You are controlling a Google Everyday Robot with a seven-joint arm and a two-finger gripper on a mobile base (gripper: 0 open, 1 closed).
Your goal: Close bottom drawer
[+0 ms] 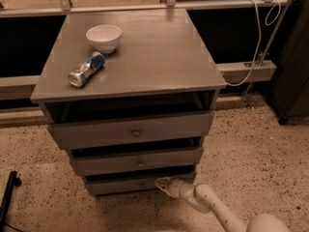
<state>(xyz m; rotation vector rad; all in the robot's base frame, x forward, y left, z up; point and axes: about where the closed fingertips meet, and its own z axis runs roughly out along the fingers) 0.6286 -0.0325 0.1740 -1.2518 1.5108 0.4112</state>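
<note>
The bottom drawer [116,185] sits slightly pulled out, lowest in the desk [145,57]. The pincer [163,183] is at its front panel, just right of the knob [143,182]; it is clenched shut.

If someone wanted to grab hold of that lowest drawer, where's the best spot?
Probably the small round knob at the middle of the bottom drawer front, approached straight from the front. It is the only part that sticks out of the flat, low panel. The gripper is low down at that panel, just to the right of the knob in the picture.
</note>
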